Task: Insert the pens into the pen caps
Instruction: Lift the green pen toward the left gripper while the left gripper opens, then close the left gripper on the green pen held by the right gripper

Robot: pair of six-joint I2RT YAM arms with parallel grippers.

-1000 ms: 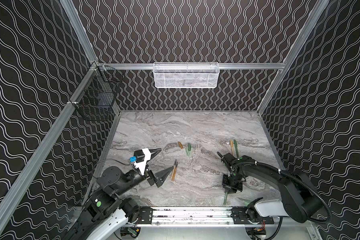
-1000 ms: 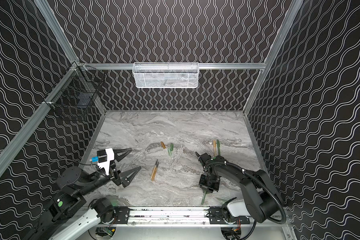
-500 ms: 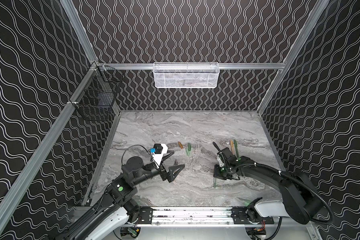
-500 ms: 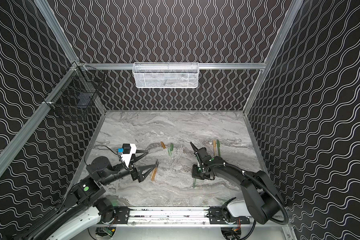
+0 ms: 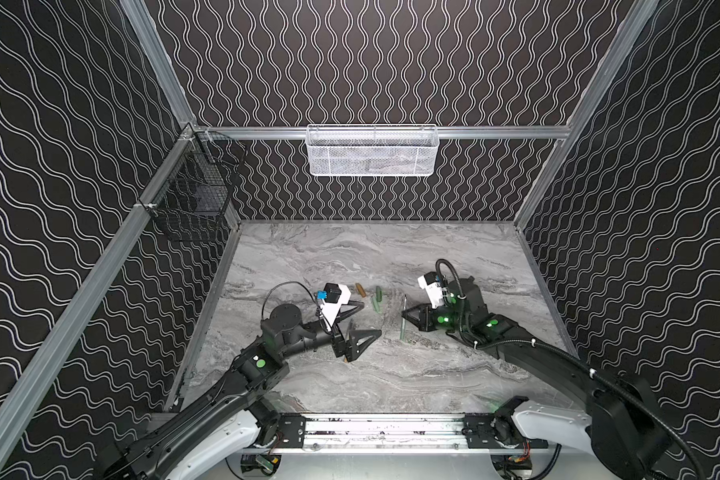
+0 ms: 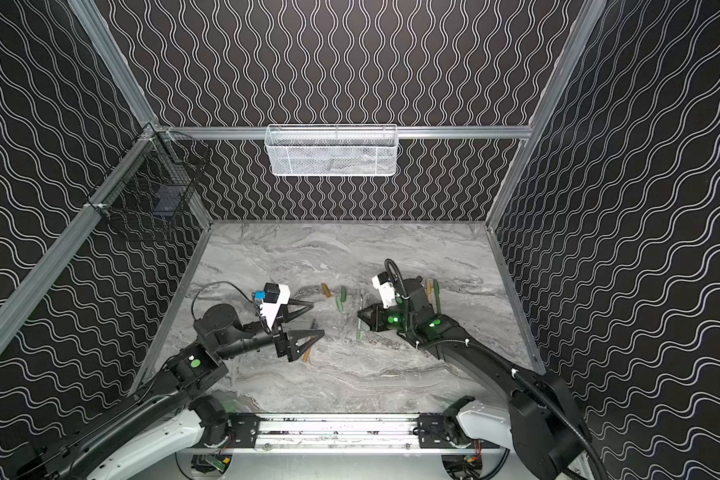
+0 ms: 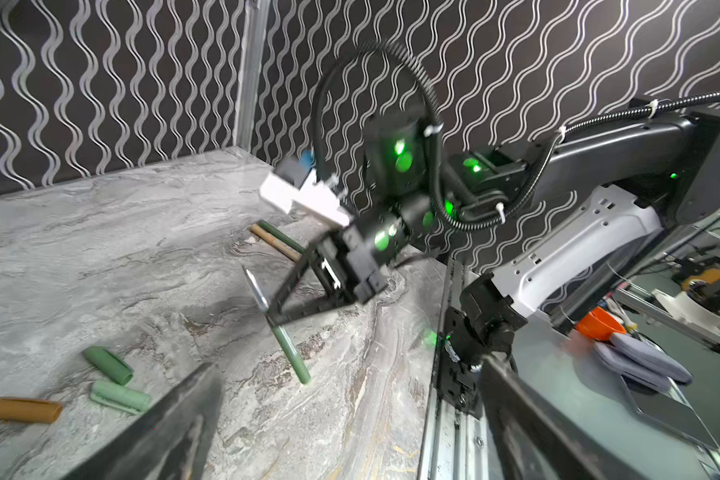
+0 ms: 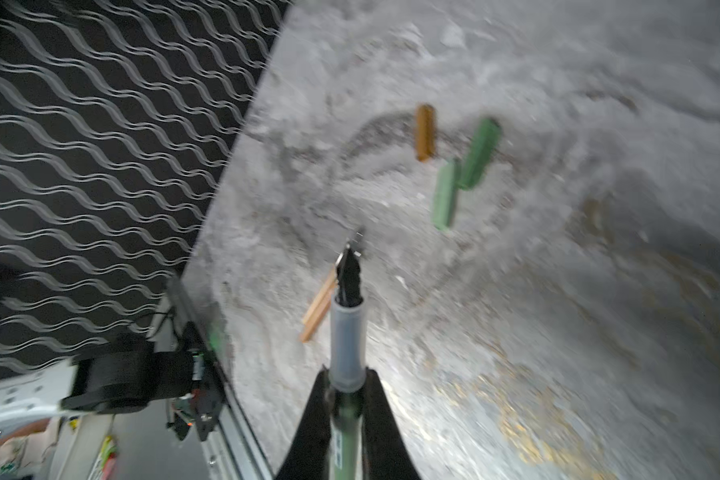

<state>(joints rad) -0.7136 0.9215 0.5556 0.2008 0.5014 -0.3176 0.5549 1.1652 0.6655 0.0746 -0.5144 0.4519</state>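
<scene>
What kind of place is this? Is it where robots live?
Probably a robot lab's test booth: a left arm and right arm mounted on a metal rail, wavy-patterned walls closing in a marble-look table.

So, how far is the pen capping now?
Done: nothing visible; the tan-orange cap, dark green cap and pale green cap lie loose. In hand: the right end effector is shut on an uncapped green pen; the left end effector is open by an orange pen. Left: capping these; the two pens behind the right arm are too small to judge.
</scene>
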